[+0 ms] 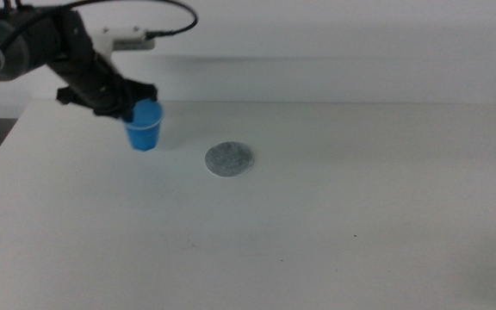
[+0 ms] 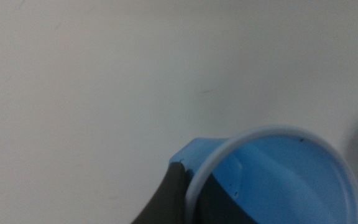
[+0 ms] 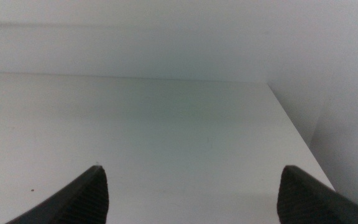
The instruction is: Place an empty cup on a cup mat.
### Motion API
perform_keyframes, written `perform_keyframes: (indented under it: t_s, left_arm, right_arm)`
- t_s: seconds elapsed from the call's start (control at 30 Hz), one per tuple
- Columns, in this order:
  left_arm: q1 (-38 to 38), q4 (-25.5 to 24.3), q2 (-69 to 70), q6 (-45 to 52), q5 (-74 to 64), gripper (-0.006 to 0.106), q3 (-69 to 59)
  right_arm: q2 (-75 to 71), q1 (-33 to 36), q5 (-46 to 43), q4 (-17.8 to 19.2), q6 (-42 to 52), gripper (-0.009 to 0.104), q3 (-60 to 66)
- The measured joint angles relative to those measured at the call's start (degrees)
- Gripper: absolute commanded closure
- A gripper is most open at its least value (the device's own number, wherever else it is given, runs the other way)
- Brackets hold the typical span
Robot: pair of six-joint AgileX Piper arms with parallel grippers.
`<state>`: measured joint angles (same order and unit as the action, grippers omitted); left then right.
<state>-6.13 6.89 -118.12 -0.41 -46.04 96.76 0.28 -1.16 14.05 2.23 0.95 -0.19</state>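
Blue tapered disposable cup with a whitish rim [image 1: 145, 126] hangs upright in my left gripper [image 1: 132, 102], whose dark jaws are closed on its rim, one jaw inside the cup's mouth and one outside. It sits at the far left of the white table [image 1: 334, 224], its base looking just clear of the surface. To its right, near but apart, lies the flat round speckled grey cup mat [image 1: 229, 159]. No writing shows on either. My right gripper [image 3: 191, 190] waits with jaws spread wide, holding nothing.

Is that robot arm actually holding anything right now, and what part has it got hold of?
Yes. The left gripper holds the blue cup by its rim, one jaw inside the mouth and one outside. The right gripper is open and holds nothing.
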Motion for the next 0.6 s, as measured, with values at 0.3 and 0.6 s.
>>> perform_keyframes:
  t_s: [0.3, 0.6]
  left_arm:
    - [-10.4, 1.4, 1.2, -2.1, 2.1, 0.102, 0.3]
    - [-14.7, 3.2, -2.7, -4.5, 7.8, 0.102, 0.3]
  right_arm:
    - [0.0, 0.0, 0.0, 0.0, 0.0, 0.002, 0.0]
    - [0.0, 0.0, 0.0, 0.0, 0.0, 0.002, 0.0]
